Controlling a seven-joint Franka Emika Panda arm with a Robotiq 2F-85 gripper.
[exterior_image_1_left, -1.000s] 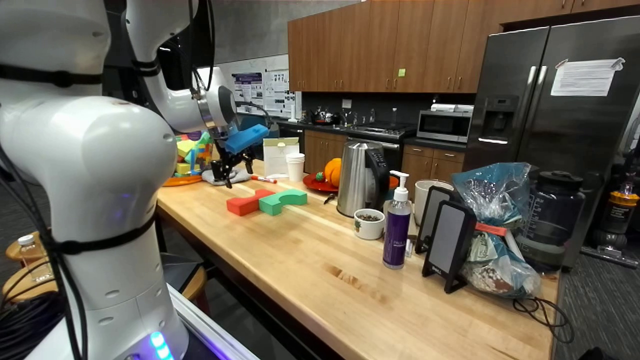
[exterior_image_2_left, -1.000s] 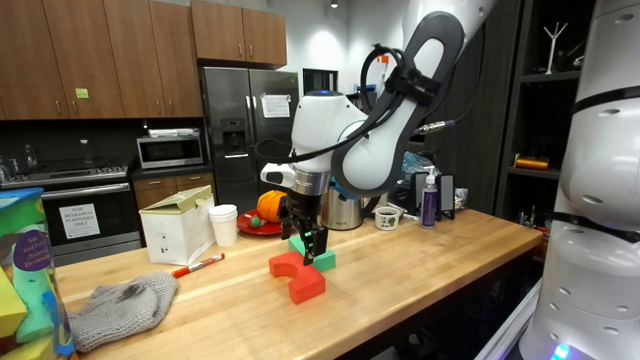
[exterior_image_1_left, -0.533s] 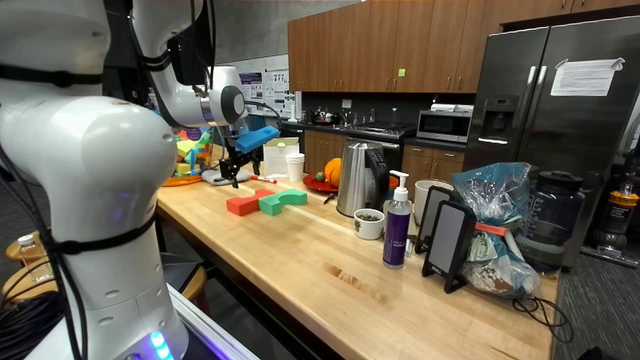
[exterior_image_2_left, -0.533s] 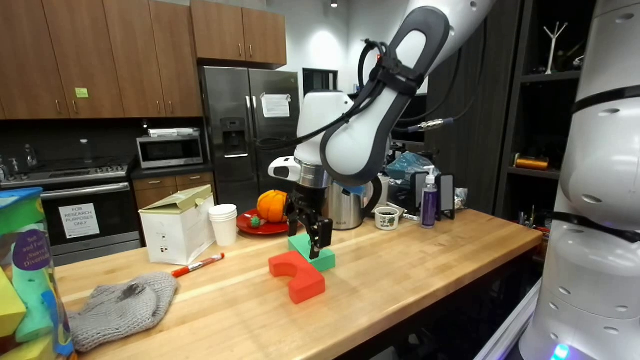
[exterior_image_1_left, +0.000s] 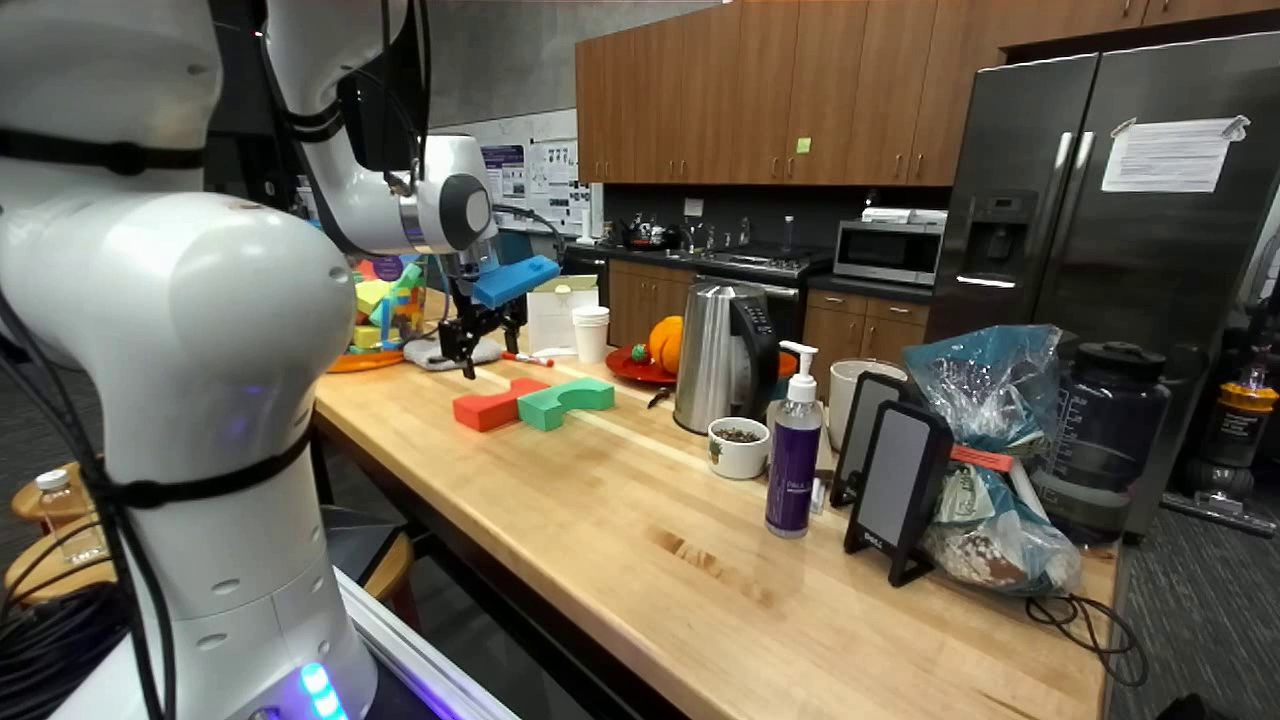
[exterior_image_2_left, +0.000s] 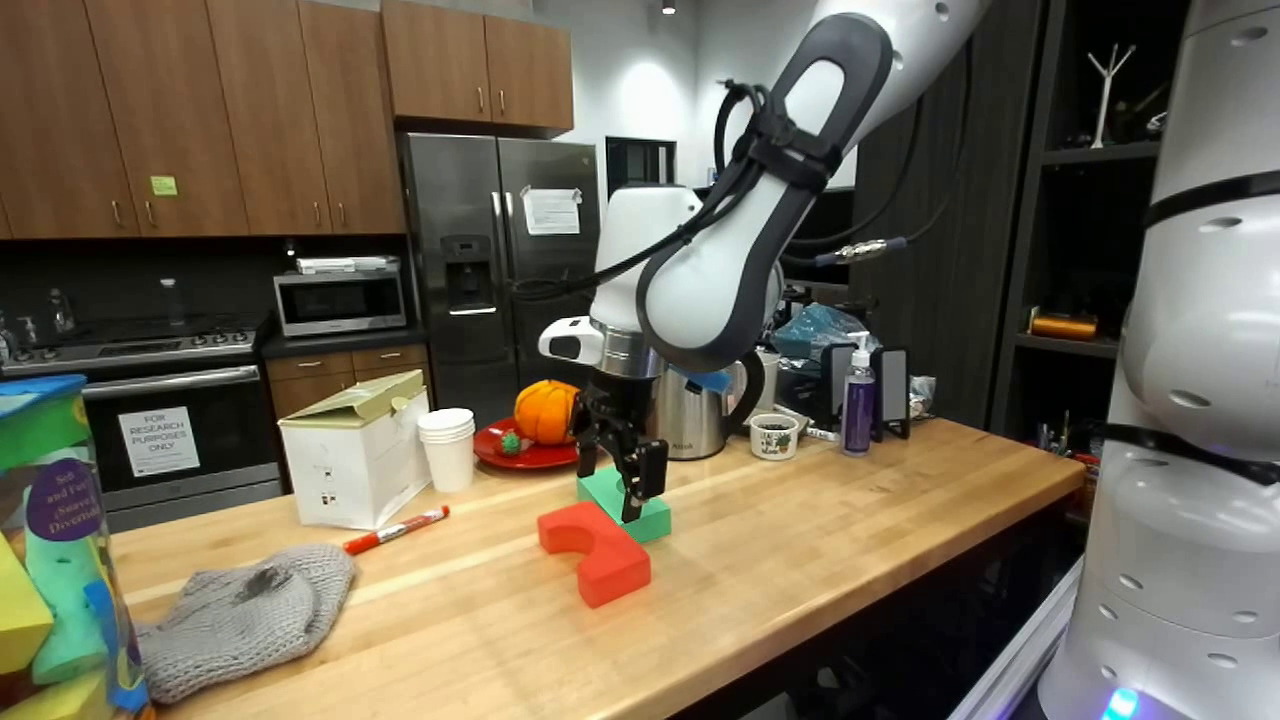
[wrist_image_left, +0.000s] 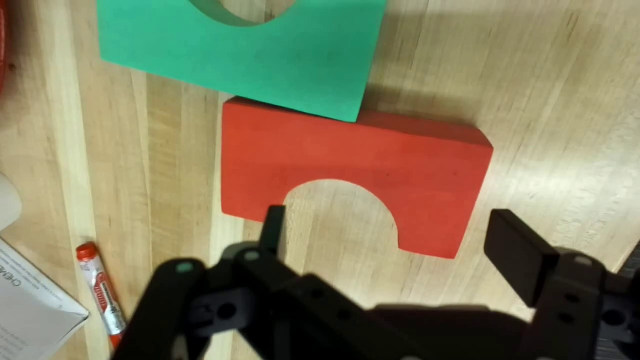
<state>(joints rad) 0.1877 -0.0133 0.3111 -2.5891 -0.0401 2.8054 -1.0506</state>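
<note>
My black gripper stands open above the table, its fingers wide apart and nothing between them. Below it in the wrist view lies a red block with a half-round cutout, flat on the wood. The left finger overlaps the cutout's left edge in that view; the right finger appears beyond the block's right end. A green block with a similar cutout lies against the red one's far long side. In an exterior view the gripper hangs over both blocks, hiding part of the green block.
A red marker, grey knitted cloth, white box and paper cups stand or lie nearby. Behind are a red plate with an orange pumpkin, and a steel kettle. A purple pump bottle stands farther along.
Over the last second the gripper has shifted slightly right in both exterior views. In the last half second it has barely moved, dropping a little. The blocks stay put.
</note>
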